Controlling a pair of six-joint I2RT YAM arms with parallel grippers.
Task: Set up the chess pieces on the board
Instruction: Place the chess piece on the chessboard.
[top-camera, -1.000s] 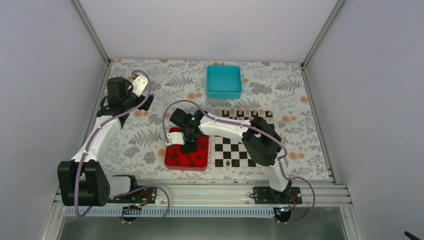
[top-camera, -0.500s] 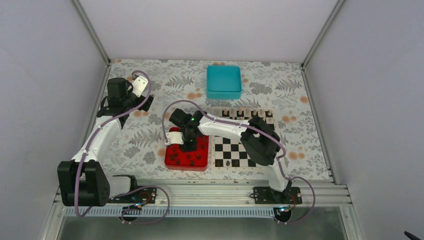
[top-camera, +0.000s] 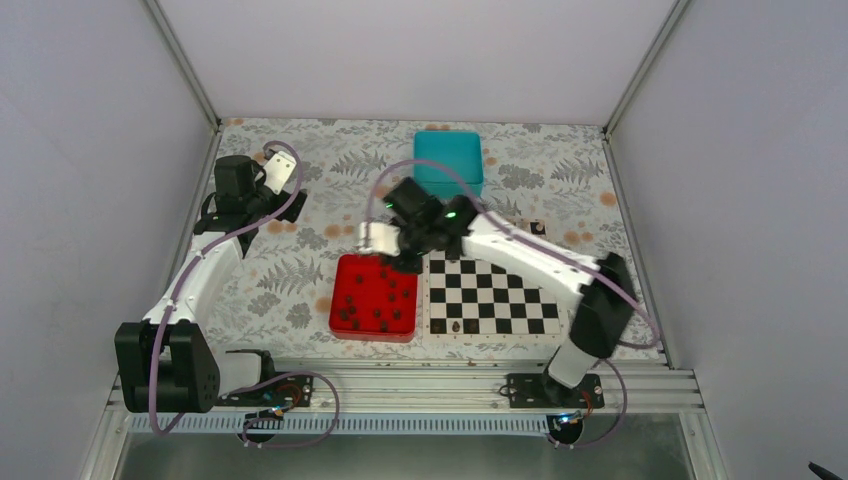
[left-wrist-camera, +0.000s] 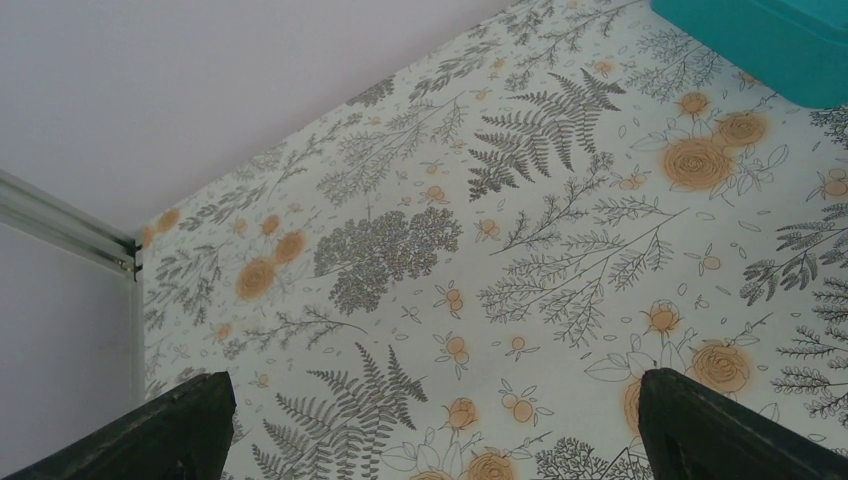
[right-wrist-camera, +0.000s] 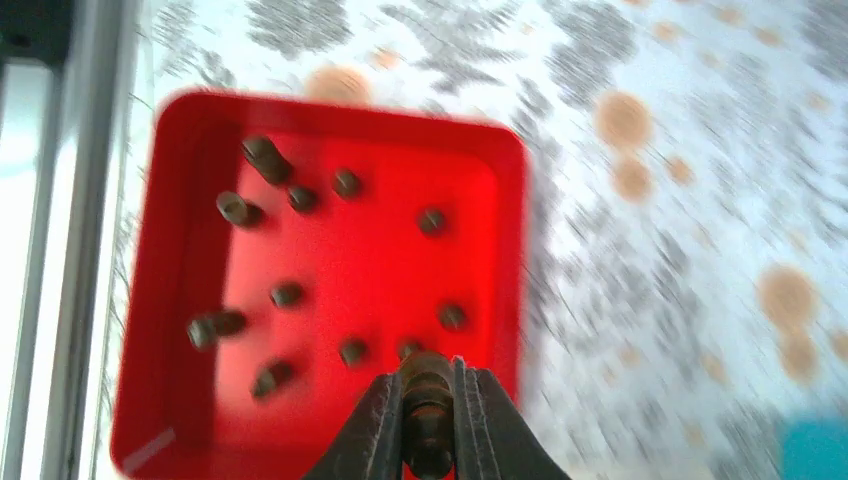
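- Fingers (right-wrist-camera: 378, 425) of the right gripper (right-wrist-camera: 428, 382) were clamped on one tiny dark brown-black chess piece (right-wrist-camera: 428, 402); only the right wrist view, though motion-blurred, showed this grip.
- Below it lay a shallow red square plastic tray (right-wrist-camera: 365, 255); the same view showed roughly ten more dark chess pieces (right-wrist-camera: 432, 221) scattered inside it, several tipped over.
- From overhead, the flat black-and-white checkered chessboard (top-camera: 490, 300) sat just right of the tray, touching or nearly so; the right gripper hung over the tray's far edge, near the chessboard's far-left corner; two dark pieces stood on the near row.
- The left gripper (left-wrist-camera: 432, 385) had its black fingers (left-wrist-camera: 175, 430) wide apart, nothing between them; its wrist view showed only the floral-patterned table cover (left-wrist-camera: 420, 260) beneath; overhead, it sat far left, well apart from the tray.
- A teal square box (top-camera: 448, 162) stood beyond the chessboard; the left wrist view caught only a corner of it.
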